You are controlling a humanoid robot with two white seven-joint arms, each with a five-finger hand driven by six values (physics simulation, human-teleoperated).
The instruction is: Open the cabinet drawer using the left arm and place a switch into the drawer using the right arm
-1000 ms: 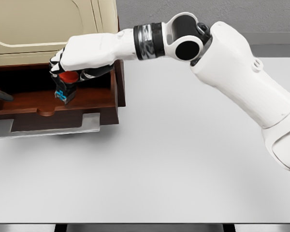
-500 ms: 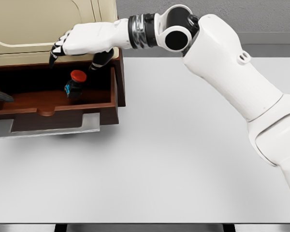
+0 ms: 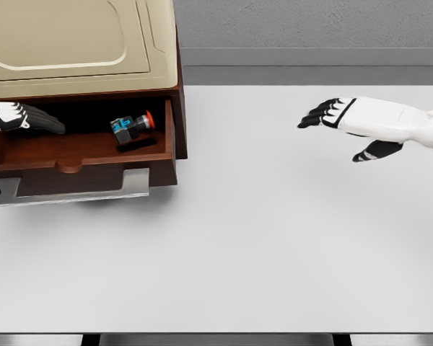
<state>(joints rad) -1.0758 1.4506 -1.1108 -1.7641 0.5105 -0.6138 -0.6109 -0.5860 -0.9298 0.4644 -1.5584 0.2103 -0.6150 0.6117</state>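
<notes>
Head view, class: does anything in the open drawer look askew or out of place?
Yes. The switch lies tipped on its side near the drawer's right wall, red button pointing right, not standing upright.

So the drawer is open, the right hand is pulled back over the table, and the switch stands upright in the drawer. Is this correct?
Not quite. The head view shows the switch lying on its side in the open drawer, red button toward the right, not upright. The rest holds: the right hand is open over the table.
</notes>
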